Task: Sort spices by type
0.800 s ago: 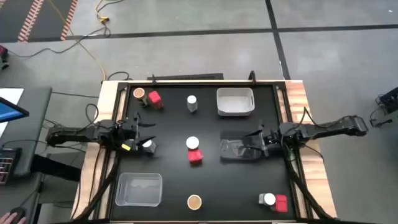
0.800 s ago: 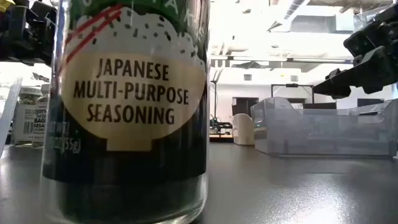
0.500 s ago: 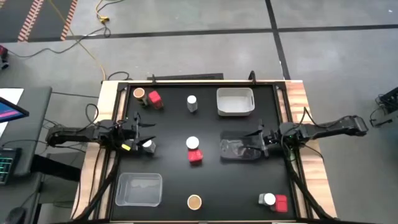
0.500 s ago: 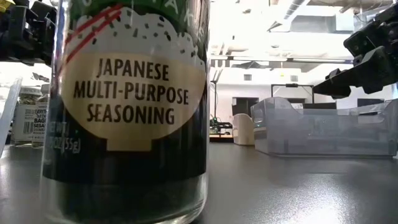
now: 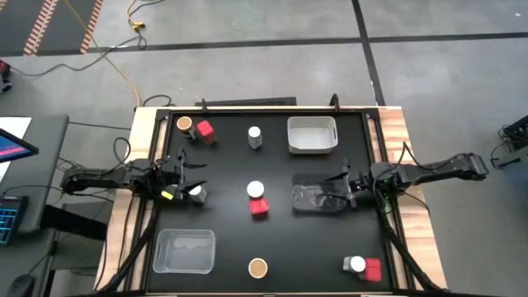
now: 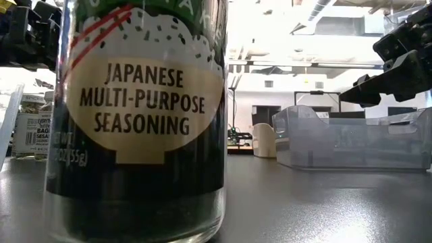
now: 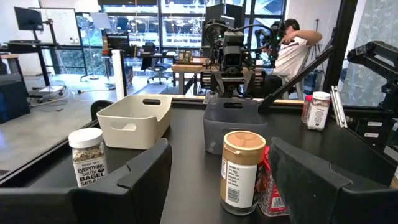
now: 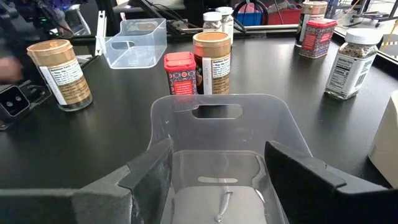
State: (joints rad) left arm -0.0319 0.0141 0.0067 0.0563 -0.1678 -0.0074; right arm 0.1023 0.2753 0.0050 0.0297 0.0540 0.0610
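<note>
Between my left fingers (image 7: 146, 180) lies only bare black table (image 7: 186, 137); my left gripper (image 7: 214, 158) stands open and holds nothing. Straight ahead of those fingers, a little toward the far one, a cork-topped jar (image 7: 242, 171) stands upright with a red box (image 7: 268, 194) touching it from behind. Off to the outer side of the near finger stands a white-lidded bagel-seasoning jar (image 7: 87, 155), apart from it, and farther on the same side sits the white tray (image 7: 135, 119). Beyond the jar in front is the clear tray (image 7: 231, 124), with my other arm over it.

My right gripper (image 8: 219, 149) hangs just above the near end of that clear tray, its fingers (image 8: 149, 177) spread about half as wide as the tray, both over it. From the low view the tips look to be just over the rim rather than clamped on it, so I count this gripper as open and empty. Past the tray's far wall, dead ahead of these fingers, the same red box and cork-topped jar stand side by side. Out to one side stands a second cork-topped jar (image 8: 62, 74), well apart, with a second clear tray (image 8: 134, 40) behind it. Out to the other side stand a white-lidded jar (image 8: 351, 62), and farther back another red box (image 8: 318, 37) beside a third cork-topped jar (image 8: 313, 9). One more white-lidded jar (image 5: 356, 265) and red box (image 5: 373, 269) touch each other near the table's front edge, on my right arm's side.
</note>
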